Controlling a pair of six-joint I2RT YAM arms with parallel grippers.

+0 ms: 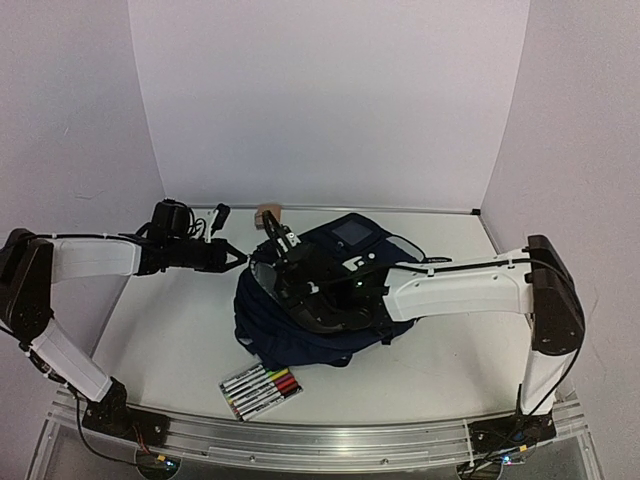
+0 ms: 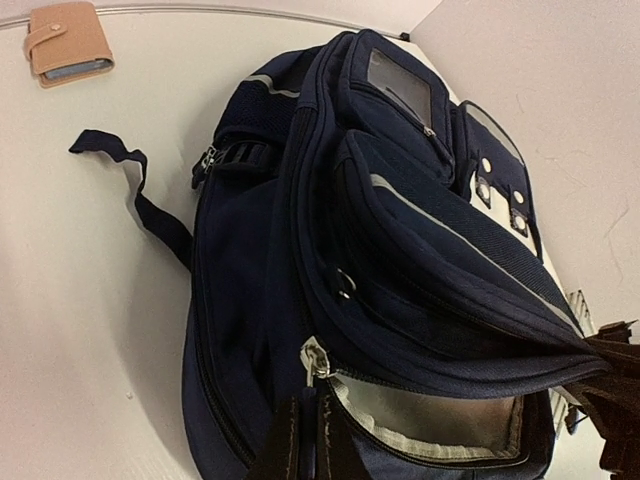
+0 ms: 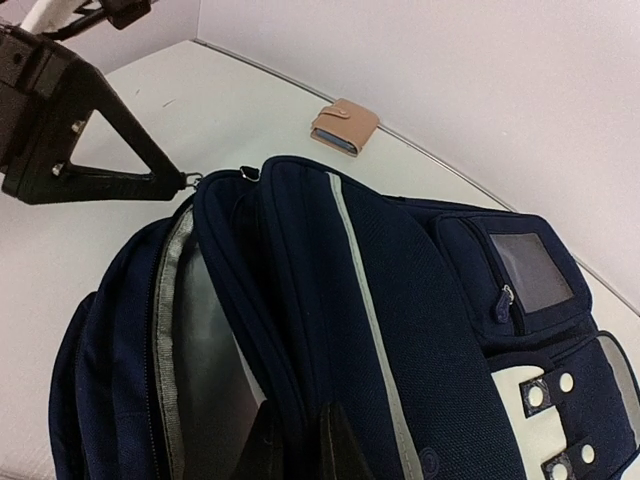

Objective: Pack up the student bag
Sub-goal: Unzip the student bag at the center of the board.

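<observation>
The student bag [image 1: 330, 320], a navy backpack with white piping, lies in the middle of the table. Its main compartment is zipped partly open and shows grey lining [image 2: 440, 415]. My left gripper [image 2: 308, 405] is shut on the silver zipper pull [image 2: 315, 360] at the bag's back-left edge; it also shows in the top view [image 1: 238, 259] and in the right wrist view [image 3: 185, 181]. My right gripper [image 3: 298, 410] is shut on the rim of the front panel and holds the opening apart; it shows in the top view [image 1: 283, 262].
A tan snap wallet [image 1: 268, 214] lies at the back by the wall, also in the left wrist view [image 2: 68, 42] and the right wrist view [image 3: 344, 127]. A pack of coloured markers [image 1: 260, 388] lies at the front. A loose strap [image 2: 140, 200] trails left of the bag.
</observation>
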